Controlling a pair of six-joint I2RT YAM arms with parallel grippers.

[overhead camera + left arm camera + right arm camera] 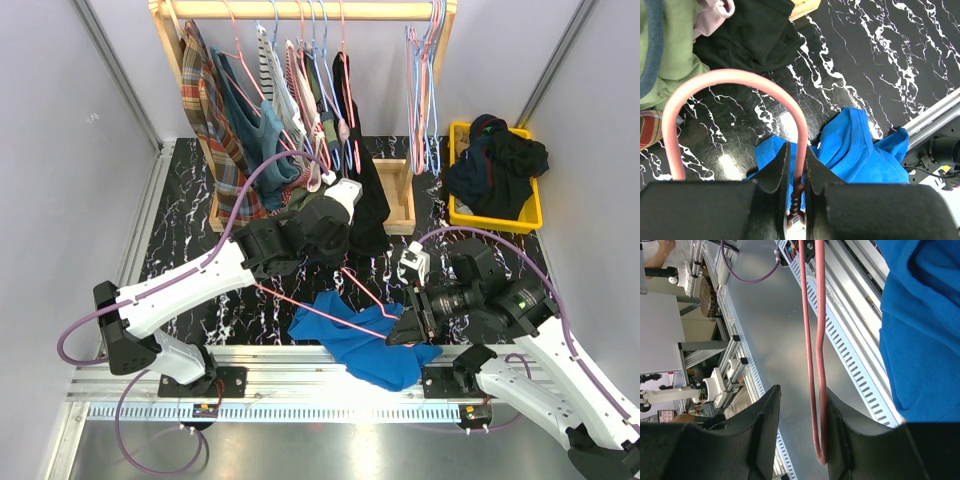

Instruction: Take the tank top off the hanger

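The job looks nearly done. The blue tank top (365, 350) sags over the near edge of the table (180, 200) at six o'clock, with the pink hanger (365, 290) already out of it and held bare above it. The left hand (796, 155), near the centre, is clamped on the hanger's hook. The right hand (802, 392), at four o'clock, stands half open around the hanger's shoulder bend, not pinching it. The likely next move is to grip there and take over the bare hanger as the left hand lets go.
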